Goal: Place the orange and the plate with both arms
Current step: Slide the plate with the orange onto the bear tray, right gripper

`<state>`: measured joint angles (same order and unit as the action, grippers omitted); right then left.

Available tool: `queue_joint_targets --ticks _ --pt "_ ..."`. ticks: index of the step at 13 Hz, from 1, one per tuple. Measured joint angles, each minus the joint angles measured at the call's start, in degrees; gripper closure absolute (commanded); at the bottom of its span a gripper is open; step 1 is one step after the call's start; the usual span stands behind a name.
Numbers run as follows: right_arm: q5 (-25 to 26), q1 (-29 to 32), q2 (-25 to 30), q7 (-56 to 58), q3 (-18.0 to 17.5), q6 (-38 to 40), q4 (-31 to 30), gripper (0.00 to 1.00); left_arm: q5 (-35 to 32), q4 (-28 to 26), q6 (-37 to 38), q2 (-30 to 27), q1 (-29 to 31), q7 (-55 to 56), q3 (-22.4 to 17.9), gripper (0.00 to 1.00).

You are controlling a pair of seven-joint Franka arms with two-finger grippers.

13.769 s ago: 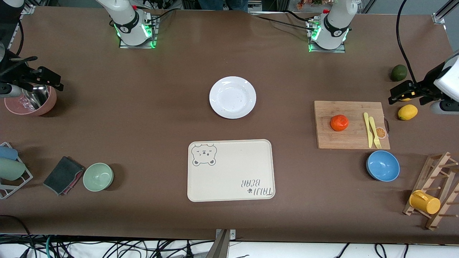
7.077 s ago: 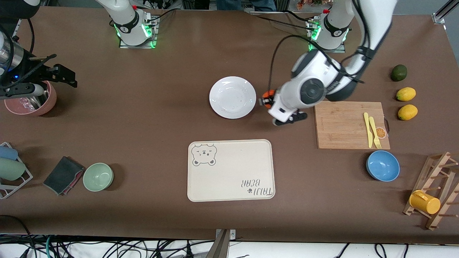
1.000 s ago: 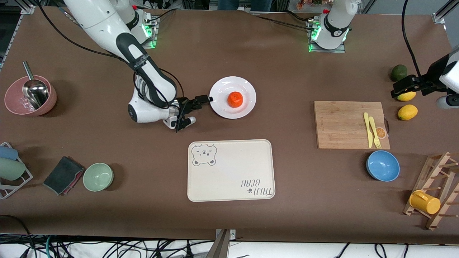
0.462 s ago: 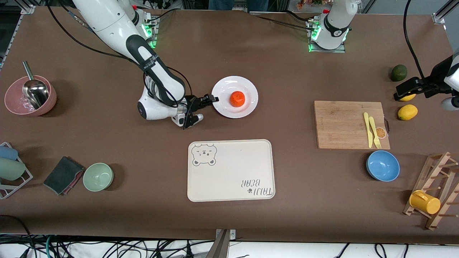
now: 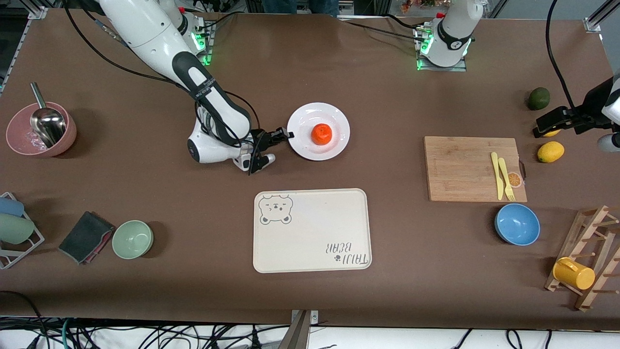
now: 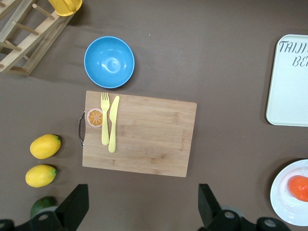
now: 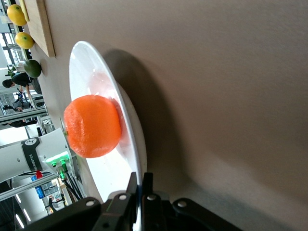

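The plate lies on the counter near its middle, at 12 o'clock from the cream tray and farther from the front camera than it. The orange sits on the plate, close to its centre, and touches nothing else.

The right pincer is low at the plate's rim, at 9 o'clock from the orange, on the side toward the right arm's end of the counter. Its two fingers are pressed together on the thin white rim; in the right wrist view the rim runs straight into the narrow gap between the finger tips, so the pincer has hold of the plate. In that view the plate's rim looks a little raised above the brown surface, with a dark shadow under it.

The left pincer waits, high over the counter at the left arm's end, its fingers spread fully wide and holding nothing. Under it are the wooden cutting board, which carries a yellow fork and knife, the blue bowl, two lemons and a dark green fruit
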<state>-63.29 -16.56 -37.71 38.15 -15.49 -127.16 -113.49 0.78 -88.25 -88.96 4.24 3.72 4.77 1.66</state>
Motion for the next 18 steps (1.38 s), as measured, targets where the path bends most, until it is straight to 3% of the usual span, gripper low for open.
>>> queue_joint_targets --ticks 5,9,13,16,18 --pt "0.0 1.5 1.9 0.0 0.7 6.7 3.6 1.00 0.0 0.3 -0.1 0.1 0.0 0.0 0.1 0.00" --pt "0.4 6.5 1.6 0.0 2.4 10.7 11.8 1.00 0.0 1.2 -0.2 0.1 -0.1 0.0 0.1 0.00" --pt "0.4 6.8 -8.7 -2.5 6.1 10.4 27.3 1.00 0.0 1.3 -0.2 0.4 0.0 0.0 0.0 0.00" --pt "0.4 6.6 -17.6 -9.2 6.4 7.8 38.4 1.00 0.0 1.4 -0.2 0.6 0.0 0.0 0.0 0.00" --pt "0.5 5.2 -20.9 -12.5 6.3 2.4 42.3 1.00 0.0 1.4 -0.2 0.7 0.0 0.0 0.0 0.00"
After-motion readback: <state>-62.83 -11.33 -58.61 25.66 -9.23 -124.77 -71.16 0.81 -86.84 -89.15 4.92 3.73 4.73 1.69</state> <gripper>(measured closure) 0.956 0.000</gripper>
